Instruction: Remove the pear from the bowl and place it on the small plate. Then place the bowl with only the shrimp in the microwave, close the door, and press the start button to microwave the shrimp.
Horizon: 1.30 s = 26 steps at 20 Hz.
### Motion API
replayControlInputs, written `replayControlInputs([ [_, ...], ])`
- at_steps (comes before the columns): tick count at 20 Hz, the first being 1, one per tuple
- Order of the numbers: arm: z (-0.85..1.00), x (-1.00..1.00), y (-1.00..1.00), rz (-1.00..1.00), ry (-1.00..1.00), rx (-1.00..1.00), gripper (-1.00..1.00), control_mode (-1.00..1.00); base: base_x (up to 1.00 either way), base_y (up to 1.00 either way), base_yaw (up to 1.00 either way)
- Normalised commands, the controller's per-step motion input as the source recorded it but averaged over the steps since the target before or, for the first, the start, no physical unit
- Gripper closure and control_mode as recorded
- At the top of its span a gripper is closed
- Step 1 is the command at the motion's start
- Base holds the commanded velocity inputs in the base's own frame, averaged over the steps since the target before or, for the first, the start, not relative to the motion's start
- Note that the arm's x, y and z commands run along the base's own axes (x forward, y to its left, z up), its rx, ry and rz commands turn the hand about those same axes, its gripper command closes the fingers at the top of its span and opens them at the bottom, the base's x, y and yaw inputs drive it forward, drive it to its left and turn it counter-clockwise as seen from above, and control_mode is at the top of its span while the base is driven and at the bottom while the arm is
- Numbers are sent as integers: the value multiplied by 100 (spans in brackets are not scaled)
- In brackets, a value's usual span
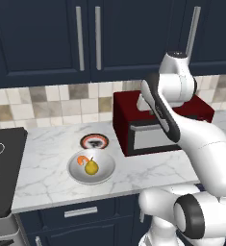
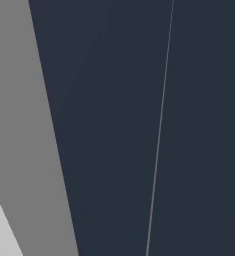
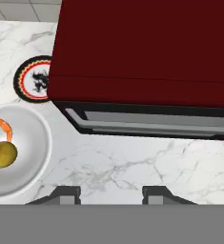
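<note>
A glossy light-grey bowl (image 1: 103, 175) (image 3: 30, 143) sits on the marble counter with the yellow pear (image 1: 91, 167) (image 3: 2, 155) and the orange shrimp (image 1: 83, 160) (image 3: 0, 127) inside it. Just behind it lies the small plate (image 1: 94, 141) (image 3: 35, 81), black-rimmed with a red and white centre and nothing on it. My gripper (image 3: 111, 194) hovers high above the counter, right of the bowl and in front of the dark red microwave. Its fingers stand apart with nothing between them. The microwave and its door are in view.
A dark red countertop microwave (image 1: 133, 120) (image 3: 147, 52) stands right of the plate against the tiled wall. A black stovetop (image 1: 1, 168) borders the counter on the left. Navy cabinets (image 1: 47, 38) hang above. A navy cabinet door (image 2: 139, 125) is close up in the right base view.
</note>
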Motion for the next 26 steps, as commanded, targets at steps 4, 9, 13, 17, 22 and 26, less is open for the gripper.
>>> replayControlInputs([
  [4,0,0,0,0,0,0,-100,-100,0,0,0],
  [9,-25,-45,70,6,-1,0,-100,-100,0,0,0],
  [13,-92,-14,100,8,8,0,-100,-100,0,0,0],
  [17,-90,2,74,-6,15,-7,-100,-100,0,0,0],
  [22,-38,-5,71,3,0,0,-100,-100,0,0,0],
  [26,-24,39,83,3,11,0,-100,-100,0,0,0],
])
